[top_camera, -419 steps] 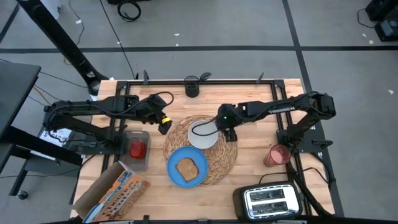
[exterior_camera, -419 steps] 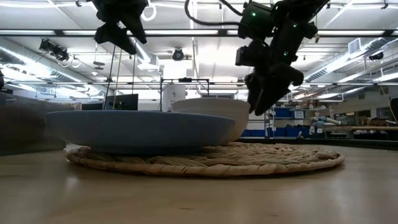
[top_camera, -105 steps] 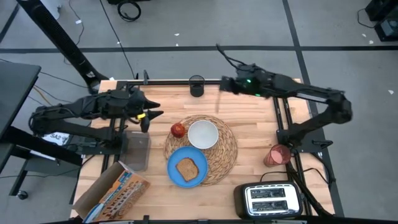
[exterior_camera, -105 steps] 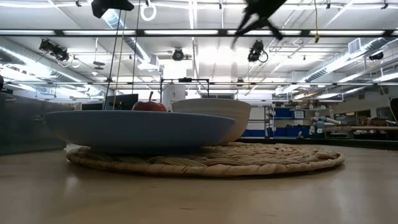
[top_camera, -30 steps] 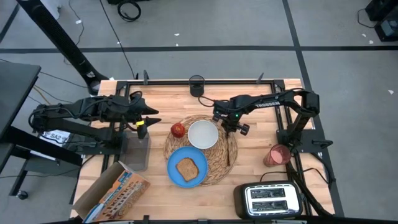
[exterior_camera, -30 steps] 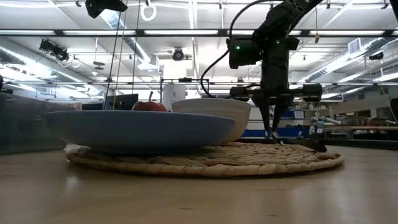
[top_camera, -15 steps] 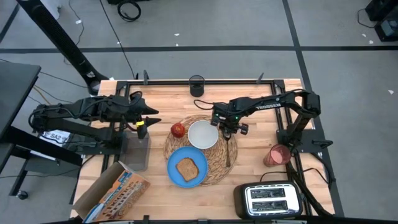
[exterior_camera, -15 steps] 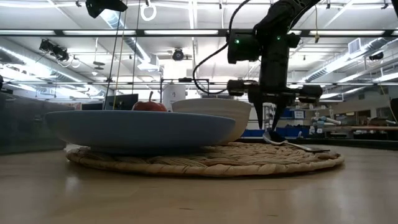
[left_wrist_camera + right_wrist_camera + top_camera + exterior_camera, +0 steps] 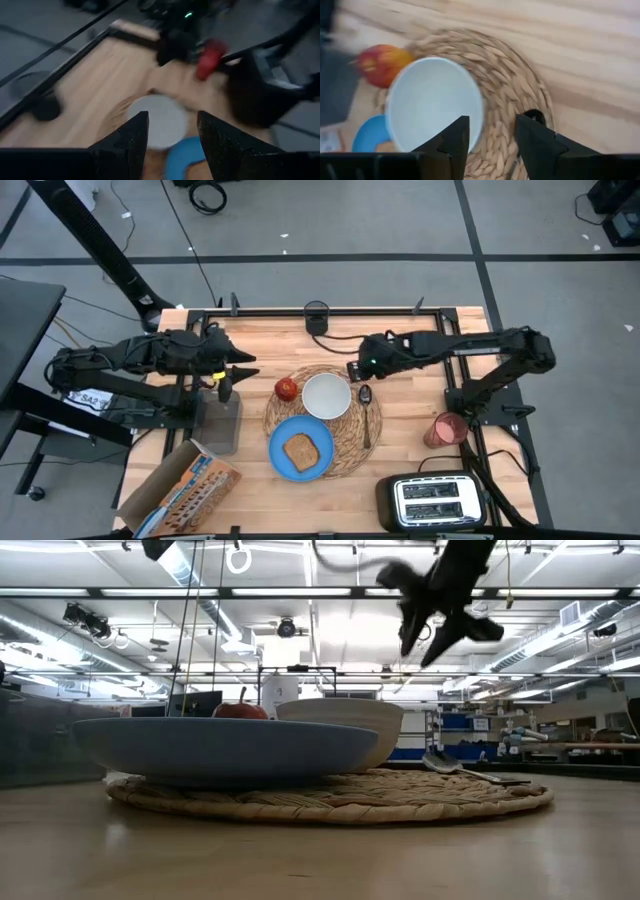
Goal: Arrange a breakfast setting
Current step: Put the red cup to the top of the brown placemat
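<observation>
From my remote station, the left gripper (image 9: 228,383) hovers over the table's left side, fingers parted and empty, above a grey tray (image 9: 222,423); a cardboard box (image 9: 181,489) lies at the near left corner. At centre sits the round woven placemat (image 9: 345,447). On its far left edge rests the red apple (image 9: 287,389), just beside the white bowl (image 9: 326,396); nearer me, the blue plate (image 9: 280,457) carries the toast slice (image 9: 301,451). The metal spoon (image 9: 366,411) lies on the placemat's right part, just right of the bowl, bowl end pointing to the far side. The right gripper (image 9: 356,369) hangs above the placemat's far right edge, clear of the spoon, its fingers spread with nothing between them. A small black cup (image 9: 316,317) stands at the far edge. The translucent red cup (image 9: 441,430) waits off the mat at the right, with the silver toaster (image 9: 434,502) at the near right corner.
</observation>
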`<state>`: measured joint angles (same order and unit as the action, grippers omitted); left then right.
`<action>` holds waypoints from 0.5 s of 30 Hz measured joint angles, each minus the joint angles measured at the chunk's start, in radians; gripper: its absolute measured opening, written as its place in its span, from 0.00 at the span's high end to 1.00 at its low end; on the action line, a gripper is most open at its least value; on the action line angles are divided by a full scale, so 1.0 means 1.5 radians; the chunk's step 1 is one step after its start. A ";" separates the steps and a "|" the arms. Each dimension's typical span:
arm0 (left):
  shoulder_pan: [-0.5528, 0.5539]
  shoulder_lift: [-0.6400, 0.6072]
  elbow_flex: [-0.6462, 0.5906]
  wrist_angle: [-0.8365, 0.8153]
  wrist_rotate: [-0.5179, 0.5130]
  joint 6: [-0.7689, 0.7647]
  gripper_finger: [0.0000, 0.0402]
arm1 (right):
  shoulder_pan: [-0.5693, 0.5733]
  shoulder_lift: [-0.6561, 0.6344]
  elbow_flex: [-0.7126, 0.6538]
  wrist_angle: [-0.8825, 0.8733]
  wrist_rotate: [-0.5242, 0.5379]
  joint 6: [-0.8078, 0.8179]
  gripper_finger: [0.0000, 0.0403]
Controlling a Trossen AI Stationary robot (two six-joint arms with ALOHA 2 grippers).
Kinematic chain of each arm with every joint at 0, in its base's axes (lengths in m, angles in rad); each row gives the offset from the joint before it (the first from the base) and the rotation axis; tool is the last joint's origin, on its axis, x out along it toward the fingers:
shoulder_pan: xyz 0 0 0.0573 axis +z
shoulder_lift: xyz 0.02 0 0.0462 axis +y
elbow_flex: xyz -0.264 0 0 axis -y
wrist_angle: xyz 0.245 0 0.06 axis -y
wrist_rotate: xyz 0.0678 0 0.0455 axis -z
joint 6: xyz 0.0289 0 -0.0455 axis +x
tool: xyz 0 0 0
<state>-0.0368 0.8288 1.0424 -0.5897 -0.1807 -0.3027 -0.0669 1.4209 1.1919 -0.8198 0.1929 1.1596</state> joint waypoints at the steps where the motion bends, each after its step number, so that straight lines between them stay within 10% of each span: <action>1: -0.008 0.000 0.000 0.024 0.013 0.000 0.56 | 0.017 -0.010 0.000 0.006 0.021 -0.012 0.57; 7: -0.077 0.006 0.004 0.115 0.030 -0.033 0.56 | 0.129 -0.066 0.000 0.031 0.148 -0.059 0.52; 15: -0.169 0.074 0.116 0.045 0.030 -0.033 0.56 | 0.224 -0.078 0.102 -0.091 0.058 -0.030 0.55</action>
<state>-0.2903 0.9402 1.2159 -0.5225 -0.1362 -0.3518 0.2693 1.3038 1.3455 -0.9563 0.2804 1.1140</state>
